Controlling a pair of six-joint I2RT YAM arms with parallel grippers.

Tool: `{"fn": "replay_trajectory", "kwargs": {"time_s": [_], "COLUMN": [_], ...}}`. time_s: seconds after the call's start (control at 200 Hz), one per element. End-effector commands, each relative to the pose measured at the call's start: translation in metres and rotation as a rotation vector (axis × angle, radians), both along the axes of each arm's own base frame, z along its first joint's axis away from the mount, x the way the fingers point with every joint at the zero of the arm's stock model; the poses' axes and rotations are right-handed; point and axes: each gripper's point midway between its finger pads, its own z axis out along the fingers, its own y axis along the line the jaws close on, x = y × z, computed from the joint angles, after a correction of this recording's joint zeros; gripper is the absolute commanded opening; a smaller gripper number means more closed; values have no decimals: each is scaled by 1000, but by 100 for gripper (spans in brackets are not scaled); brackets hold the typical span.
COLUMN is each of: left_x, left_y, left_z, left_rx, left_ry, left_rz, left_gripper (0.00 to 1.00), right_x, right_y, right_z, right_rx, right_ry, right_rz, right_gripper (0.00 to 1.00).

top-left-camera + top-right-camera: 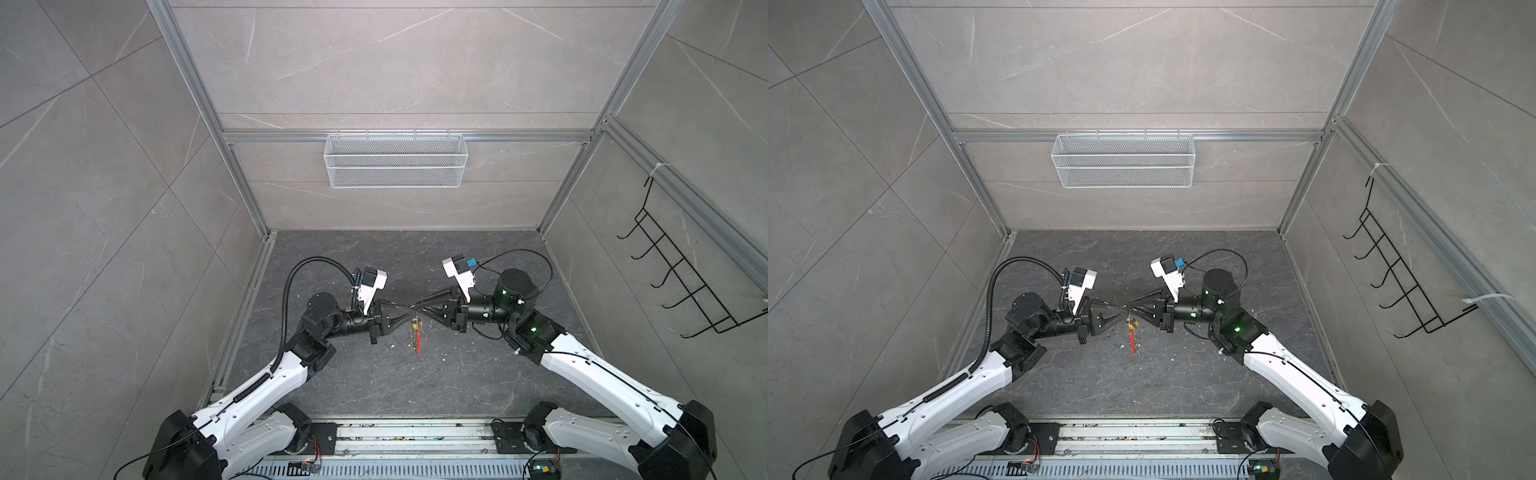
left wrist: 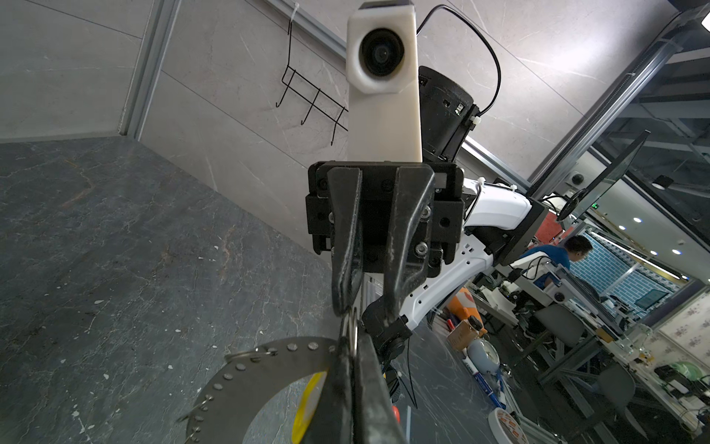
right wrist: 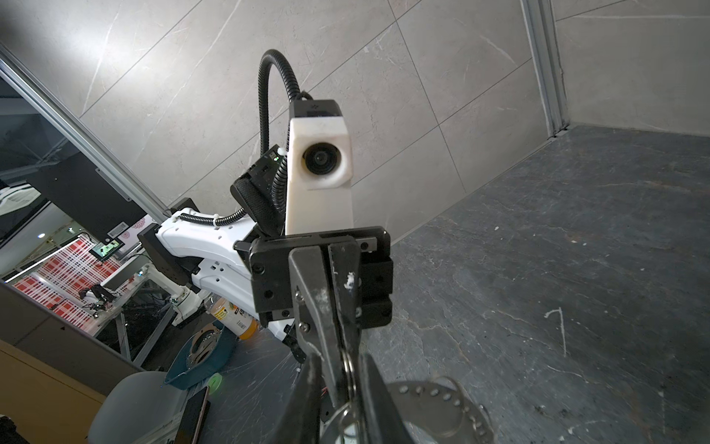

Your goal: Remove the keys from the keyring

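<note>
The left end effector (image 1: 409, 310) and right end effector (image 1: 418, 306) meet tip to tip over the middle of the counter (image 1: 374, 386), leaving no way through between them. The keyring (image 1: 418, 343) hangs just under that junction. The left arm (image 1: 286, 374) bars 8 o'clock and the right arm (image 1: 582, 365) bars 4 o'clock. Bare counter runs toward 12 o'clock and lies between the arms at 6 o'clock. A wire basket (image 1: 395, 160) juts out high at 12 o'clock, and a hook rack (image 1: 681, 274) sticks out at 3 o'clock.
</note>
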Motion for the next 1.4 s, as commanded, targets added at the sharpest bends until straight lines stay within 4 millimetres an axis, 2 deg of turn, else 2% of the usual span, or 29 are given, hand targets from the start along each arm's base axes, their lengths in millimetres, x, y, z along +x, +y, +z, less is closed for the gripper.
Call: {"fn": "replay_trajectory", "kwargs": {"time_s": [0.0,0.055,0.185,0.29,0.355,0.535,0.68,0.955,1.075,1.145,1.315,1.395], "left_x": [-5,-5,-5,-4,-4,-4,-8,-12,-12,-11,-7,-6], "left_y": [4,5,4,4,4,4,7,10,10,9,9,9], "left_z": [21,22,20,21,21,19,16,13,12,11,12,12], "left_rx": [-50,-51,-47,-48,-49,-35,-24,-15,-10,-8,-13,-19], "left_ry": [-88,-90,-86,-88,-87,-71,-69,-70,-70,-68,-66,-70], "left_rz": [10,14,15,18,18,17,16,17,16,17,35,46], "left_gripper": [0,0,0,0,0,0,9,8,11,0,0,0], "right_x": [-4,-3,-4,-5,-4,-2,-4,-8,-9,-9,-12,-14], "right_y": [2,2,2,3,3,0,1,-1,-2,-2,1,1], "right_z": [-1,-3,-2,-2,-4,-3,-6,-8,-8,-8,-4,-2], "right_rx": [3,-2,2,3,1,-15,-58,-109,-118,-117,-86,-73], "right_ry": [5,6,1,5,7,-12,-18,-33,-41,-40,-22,-19], "right_rz": [27,24,26,35,35,3,30,60,61,62,93,106], "right_gripper": [21,21,10,7,0,0,0,0,0,0,0,14]}}
